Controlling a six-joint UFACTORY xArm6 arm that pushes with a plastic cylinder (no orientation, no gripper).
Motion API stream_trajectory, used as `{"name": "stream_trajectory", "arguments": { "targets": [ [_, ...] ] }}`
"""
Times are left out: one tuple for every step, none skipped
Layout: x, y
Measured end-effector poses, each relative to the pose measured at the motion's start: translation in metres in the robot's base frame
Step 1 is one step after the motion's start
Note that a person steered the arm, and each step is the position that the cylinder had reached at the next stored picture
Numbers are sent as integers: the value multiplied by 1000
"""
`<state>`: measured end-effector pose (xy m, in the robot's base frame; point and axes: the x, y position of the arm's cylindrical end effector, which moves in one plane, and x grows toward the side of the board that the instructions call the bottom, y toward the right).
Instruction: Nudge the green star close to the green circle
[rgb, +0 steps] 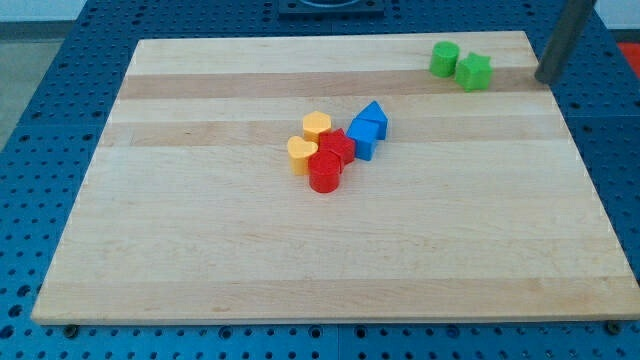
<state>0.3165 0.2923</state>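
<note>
The green circle (444, 59) sits near the top right of the wooden board (200, 250). The green star (474, 71) lies just to its right and slightly lower, touching or nearly touching it. My tip (543, 79) is at the board's right edge, to the right of the green star, with a clear gap between them. The rod rises from there to the view's top right.
A cluster sits at mid-board: a yellow heart, a yellow hexagon, a red star (337, 146), a red cylinder (325, 173) and two blue blocks (373, 117) (362, 138). A blue perforated table surrounds the board.
</note>
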Motion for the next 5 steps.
{"name": "stream_trajectory", "arguments": {
  "targets": [
    [22, -40],
    [24, -77],
    [24, -99],
    [8, -108],
    [2, -110]
  ]
}}
